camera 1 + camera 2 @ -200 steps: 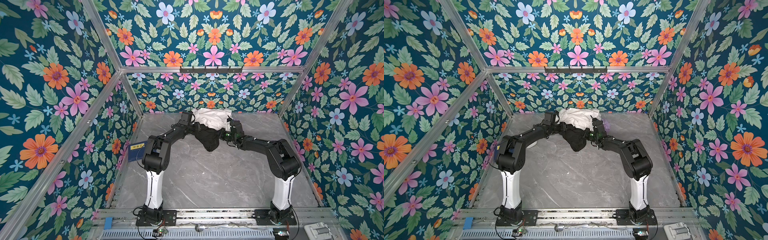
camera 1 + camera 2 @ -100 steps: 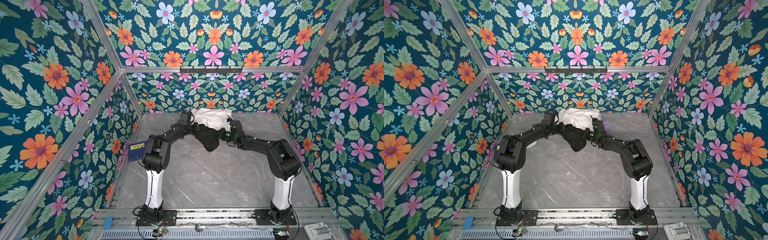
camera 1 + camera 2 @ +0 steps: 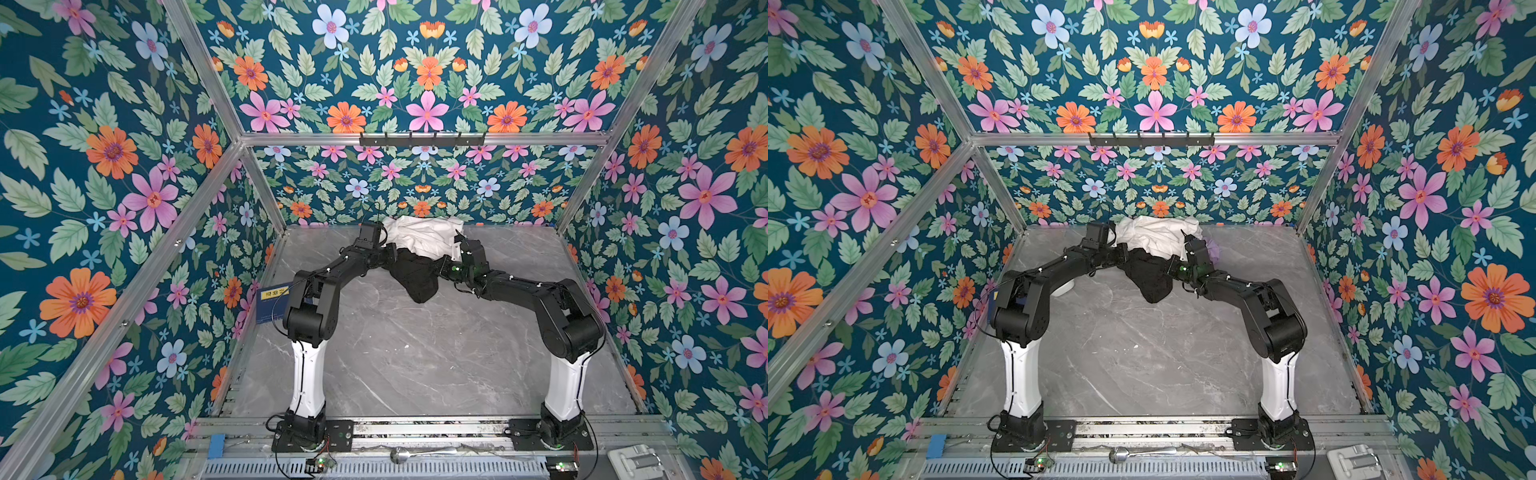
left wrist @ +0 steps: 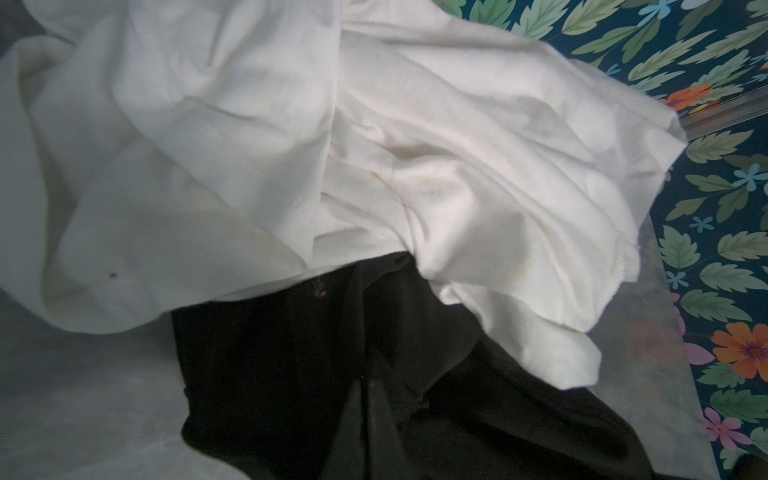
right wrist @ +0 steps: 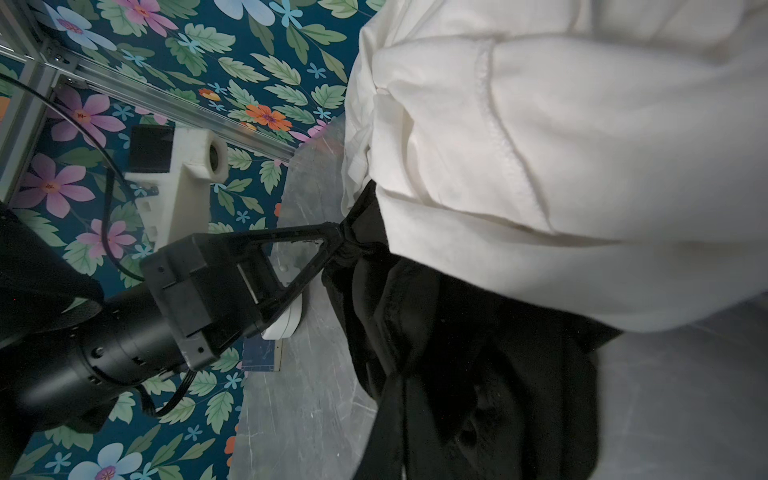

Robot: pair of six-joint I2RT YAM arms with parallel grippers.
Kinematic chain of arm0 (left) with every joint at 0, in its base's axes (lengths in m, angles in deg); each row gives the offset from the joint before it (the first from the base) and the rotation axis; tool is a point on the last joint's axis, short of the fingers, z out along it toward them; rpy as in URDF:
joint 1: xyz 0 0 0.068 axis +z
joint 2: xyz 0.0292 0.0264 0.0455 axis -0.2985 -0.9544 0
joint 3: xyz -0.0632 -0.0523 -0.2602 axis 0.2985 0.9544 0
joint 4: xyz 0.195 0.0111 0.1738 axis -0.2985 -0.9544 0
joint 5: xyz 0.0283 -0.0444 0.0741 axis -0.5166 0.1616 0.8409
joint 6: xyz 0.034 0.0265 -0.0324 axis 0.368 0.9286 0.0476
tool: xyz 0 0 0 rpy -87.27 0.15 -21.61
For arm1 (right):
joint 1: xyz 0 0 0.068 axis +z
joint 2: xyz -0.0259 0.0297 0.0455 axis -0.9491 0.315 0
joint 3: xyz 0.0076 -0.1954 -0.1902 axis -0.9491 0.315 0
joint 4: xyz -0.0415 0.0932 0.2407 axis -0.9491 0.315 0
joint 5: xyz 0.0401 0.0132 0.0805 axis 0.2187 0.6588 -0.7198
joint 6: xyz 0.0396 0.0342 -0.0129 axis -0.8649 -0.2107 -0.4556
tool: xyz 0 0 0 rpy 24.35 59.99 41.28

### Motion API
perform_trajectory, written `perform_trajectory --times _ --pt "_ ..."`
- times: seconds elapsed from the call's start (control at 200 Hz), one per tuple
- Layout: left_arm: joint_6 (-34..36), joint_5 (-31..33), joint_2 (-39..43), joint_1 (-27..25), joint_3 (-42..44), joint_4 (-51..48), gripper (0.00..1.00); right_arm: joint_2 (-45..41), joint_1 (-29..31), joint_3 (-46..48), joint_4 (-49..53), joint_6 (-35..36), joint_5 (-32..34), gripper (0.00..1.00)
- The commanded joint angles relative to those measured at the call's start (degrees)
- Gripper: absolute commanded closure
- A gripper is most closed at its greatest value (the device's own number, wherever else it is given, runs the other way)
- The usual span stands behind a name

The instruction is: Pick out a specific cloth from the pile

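past the middle of the desk [image 3: 415, 365], the cloth [image 3: 415, 278] sags between both arms. the left claw [image 5: 338, 241] is pinched tight on one bunched corner; the right claw [image 3: 442, 261] is closed too, seemingly on the opposite edge. we judge the grasp done: next we need to draw it toward the near edge, out from under the white cloth [image 3: 419, 237]. the pile [image 3: 1154, 235], with the lilac cloth [image 3: 1212, 248], sits at the far edge. no container shows.
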Motion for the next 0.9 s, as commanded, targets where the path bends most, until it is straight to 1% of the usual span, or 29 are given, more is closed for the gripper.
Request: perform_trajectory --times 0.0,0.895 --pt "-0.7 -0.4 0.9 0.2 -0.3 -0.3 1.0 -0.9 0.1 -0.2 -0.3 0.5 0.6 1.0" --pt "-0.9 -0.3 5.5 0.3 -3.0 -1.9 1.0 -4.7 0.1 -0.8 1.3 1.8 1.3 1.0"
